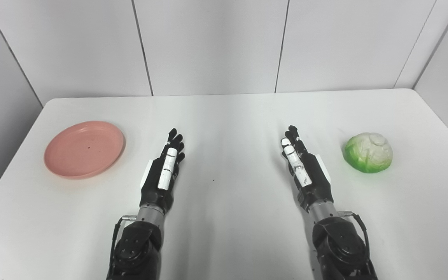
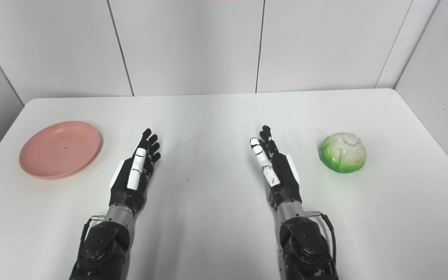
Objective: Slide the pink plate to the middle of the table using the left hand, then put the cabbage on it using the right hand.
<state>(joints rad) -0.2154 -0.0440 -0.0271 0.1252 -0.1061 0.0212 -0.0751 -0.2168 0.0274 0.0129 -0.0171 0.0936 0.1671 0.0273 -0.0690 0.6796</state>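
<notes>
A pink plate [image 1: 84, 149] lies flat and bare at the left side of the white table [image 1: 231, 112]. A green and white cabbage [image 1: 368, 152] rests on the table at the right. My left hand [image 1: 164, 169] hovers over the table right of the plate, fingers stretched forward, open and holding nothing. My right hand [image 1: 301, 164] is left of the cabbage, also open with fingers straight, a clear gap between it and the cabbage. Neither hand touches an object.
Grey wall panels [image 1: 212, 42] stand close behind the table's far edge. The table's left edge runs just beyond the plate, its right edge beyond the cabbage. A small dark speck [image 1: 213, 179] marks the tabletop between the hands.
</notes>
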